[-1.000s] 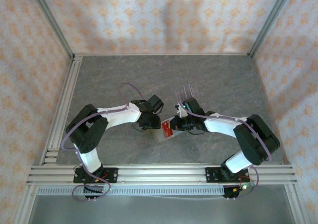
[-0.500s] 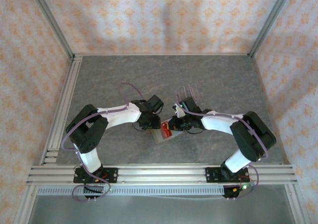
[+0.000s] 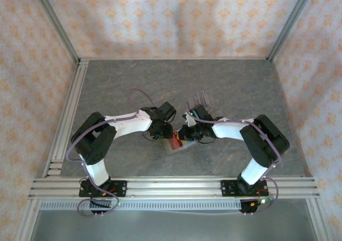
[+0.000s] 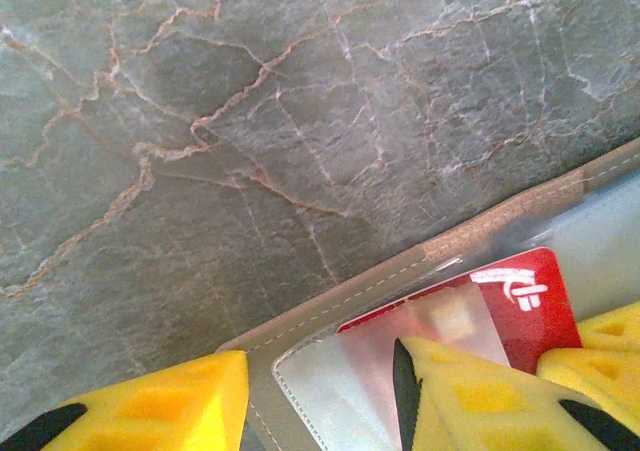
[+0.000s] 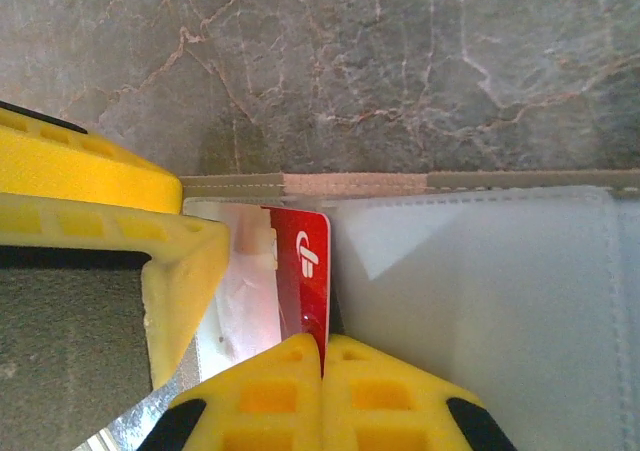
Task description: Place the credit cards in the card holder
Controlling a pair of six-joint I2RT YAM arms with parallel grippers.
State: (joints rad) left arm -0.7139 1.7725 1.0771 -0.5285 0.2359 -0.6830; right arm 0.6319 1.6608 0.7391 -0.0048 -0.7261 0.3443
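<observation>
From above, the two arms meet over the middle of the grey stone-patterned table. The card holder lies open and flat beneath them, and a red credit card shows on it between the left gripper and the right gripper. A clear slotted stand sits just behind the right wrist, apart from the card holder.

In the left wrist view, the left gripper has its jaws spread. One yellow finger is over the bare table, the other over the card holder's clear inner pocket, and the stitched tan edge runs between them. Whether the tips press down cannot be told. The credit card lies partly under the clear pocket film, with its white logo end uncovered. The right gripper's fingers are at its near end.

In the right wrist view, the right gripper has its jaws pressed together, pinching the near end of the credit card. The card points into the card holder beside the pale grey lining. The left gripper's fingers are just to the left, at the holder's edge.
</observation>
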